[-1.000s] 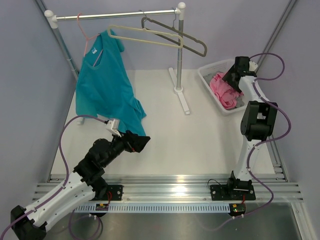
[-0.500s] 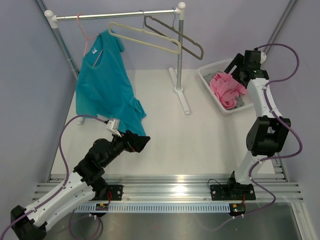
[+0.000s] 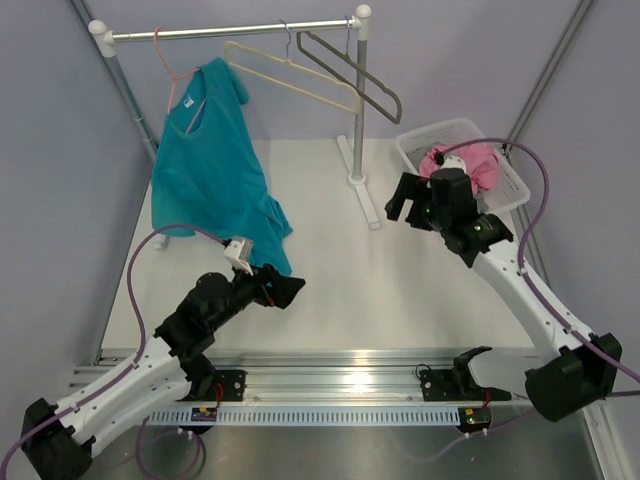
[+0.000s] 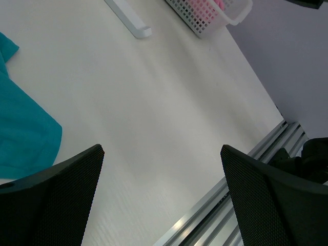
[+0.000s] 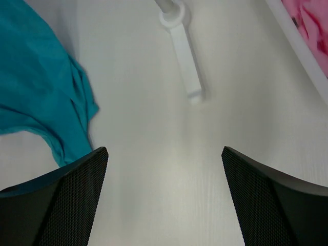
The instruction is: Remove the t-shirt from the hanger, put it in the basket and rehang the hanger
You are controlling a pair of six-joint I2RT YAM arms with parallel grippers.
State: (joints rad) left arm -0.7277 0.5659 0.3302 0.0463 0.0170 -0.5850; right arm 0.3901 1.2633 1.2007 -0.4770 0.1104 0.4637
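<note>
The pink t-shirt (image 3: 478, 163) lies crumpled in the white basket (image 3: 412, 150) at the back right, and it also shows in the left wrist view (image 4: 205, 7) and the right wrist view (image 5: 313, 20). The cream hanger (image 3: 290, 76) hangs bare on the rail. My right gripper (image 3: 405, 211) is open and holds nothing, left of the basket above the table; in its own view (image 5: 164, 149) only bare table lies between the jaws. My left gripper (image 3: 286, 291) is open and holds nothing near the front left, and its own view (image 4: 160, 149) shows the same.
A teal shirt (image 3: 210, 170) hangs from a thin pink hanger (image 3: 170, 80) at the rail's left end, its hem resting on the table. A dark hanger (image 3: 362, 78) hangs beside the cream one. The rack's post (image 3: 357, 110) and foot (image 3: 366, 200) stand mid-table. Purple walls close both sides.
My right arm swung from over the basket leftward and up toward the table's middle, its jaws widening. The t-shirt stays in the basket. The left arm shifted only slightly.
</note>
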